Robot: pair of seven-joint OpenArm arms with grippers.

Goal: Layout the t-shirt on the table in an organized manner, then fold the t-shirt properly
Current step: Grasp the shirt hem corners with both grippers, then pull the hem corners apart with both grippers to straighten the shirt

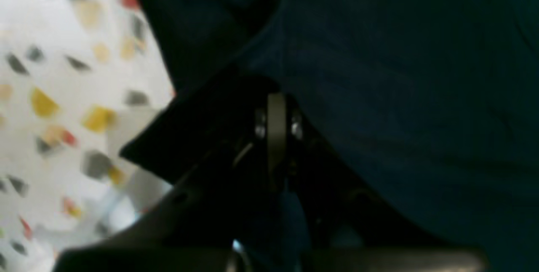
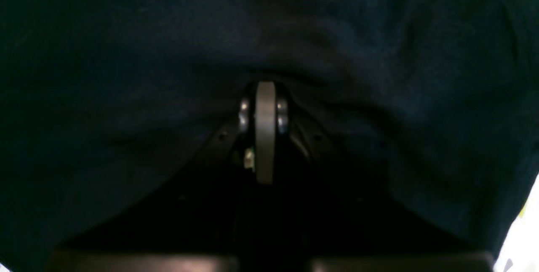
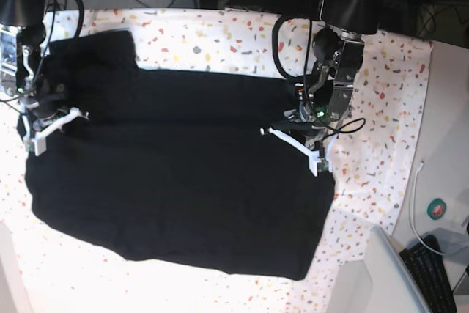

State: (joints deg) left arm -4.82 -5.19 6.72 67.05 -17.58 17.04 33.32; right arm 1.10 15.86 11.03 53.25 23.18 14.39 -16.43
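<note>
Our shirt [image 3: 176, 181] lies spread on the table [image 3: 381, 108]. It is soft and floppy, so it sags and slides. Our left gripper [image 1: 276, 95] and right gripper [image 2: 265, 84] are each pinched tight on an edge. Edges and corners are best to hold.

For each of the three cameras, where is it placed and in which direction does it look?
Left wrist: on the left arm, looking along the shut left gripper onto the t-shirt and the table.
Right wrist: on the right arm, looking along the shut right gripper; black fabric nearly fills the view.
Base: overhead, looking down; both arms show at the shirt's edges.
Shared: all three show the t-shirt and the speckled table.
</note>
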